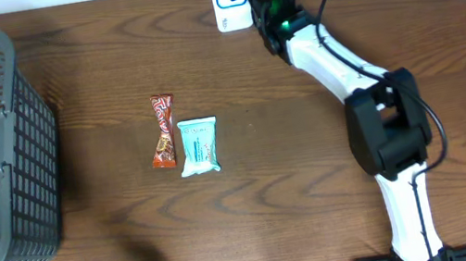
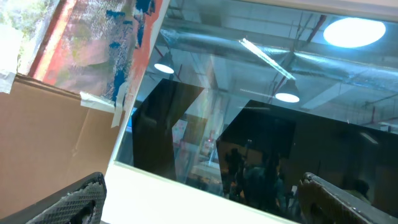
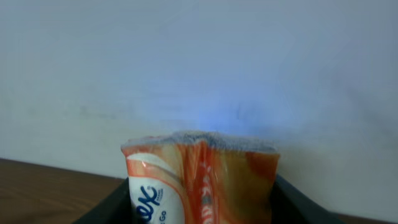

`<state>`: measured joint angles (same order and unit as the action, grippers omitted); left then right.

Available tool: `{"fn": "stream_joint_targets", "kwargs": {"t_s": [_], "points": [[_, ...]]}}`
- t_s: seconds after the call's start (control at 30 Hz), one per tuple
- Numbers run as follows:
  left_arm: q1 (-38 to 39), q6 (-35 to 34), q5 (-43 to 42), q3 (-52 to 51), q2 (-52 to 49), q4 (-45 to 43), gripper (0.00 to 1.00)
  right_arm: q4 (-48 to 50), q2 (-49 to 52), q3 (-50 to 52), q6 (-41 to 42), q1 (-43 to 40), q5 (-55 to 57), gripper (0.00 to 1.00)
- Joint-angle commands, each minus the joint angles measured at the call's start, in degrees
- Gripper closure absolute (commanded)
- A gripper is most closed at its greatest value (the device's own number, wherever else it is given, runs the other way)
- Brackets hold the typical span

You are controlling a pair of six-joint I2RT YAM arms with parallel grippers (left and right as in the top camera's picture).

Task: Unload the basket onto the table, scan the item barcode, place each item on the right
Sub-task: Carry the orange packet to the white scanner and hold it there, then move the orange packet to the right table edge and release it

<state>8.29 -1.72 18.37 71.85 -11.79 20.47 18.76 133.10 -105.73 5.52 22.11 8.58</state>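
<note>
The right end effector (image 3: 202,208), half closed, grips an orange-and-white tissue pack (image 3: 199,177) by its sides, right at the white scanner (image 1: 230,7). The pack looks light, soft and slippery, so a gentle side hold suits it. The left end effector (image 2: 205,208) gapes, empty.

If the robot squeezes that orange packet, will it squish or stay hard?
Probably squishy: the orange packet has a crinkled, wavy top seam, like soft wrapping. It looks light too, likely tissues. Its glossy film might be a bit slippery.

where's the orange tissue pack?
Right wrist view: orange tissue pack held in the jaws of the right gripper. Overhead, it's at the far edge of the table beside the white scanner.
</note>
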Motion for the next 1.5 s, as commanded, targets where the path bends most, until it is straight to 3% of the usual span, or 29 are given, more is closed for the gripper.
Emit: {"fn": "stream_joint_targets", "kwargs": {"t_s": [0.0,0.27,0.6,1.0,1.23,1.47], "points": [[-0.2,-0.5,0.3,-0.1,0.1,-0.5,0.02,3.8,4.1,-0.3,-2.4,0.6,0.6,0.5],[-0.2,-0.5,0.3,-0.2,0.1,-0.5,0.02,13.0,9.7,-0.3,-2.8,1.3,0.6,0.52],[-0.2,-0.5,0.3,-3.1,0.1,-3.3,0.02,12.7,12.3,-0.3,-2.8,1.3,1.0,0.55],[-0.2,-0.5,0.4,-3.1,0.1,-4.4,0.02,11.6,9.9,-0.3,-3.0,2.3,1.0,0.51],[-0.2,-0.5,0.4,-3.1,0.1,-5.4,0.02,-4.5,0.7,-0.3,-3.1,1.8,1.0,0.53],[-0.2,-0.5,0.3,-3.1,0.2,-5.5,0.02,-30.8,-11.0,-0.3,-6.8,-2.1,7.2,0.57]]}}
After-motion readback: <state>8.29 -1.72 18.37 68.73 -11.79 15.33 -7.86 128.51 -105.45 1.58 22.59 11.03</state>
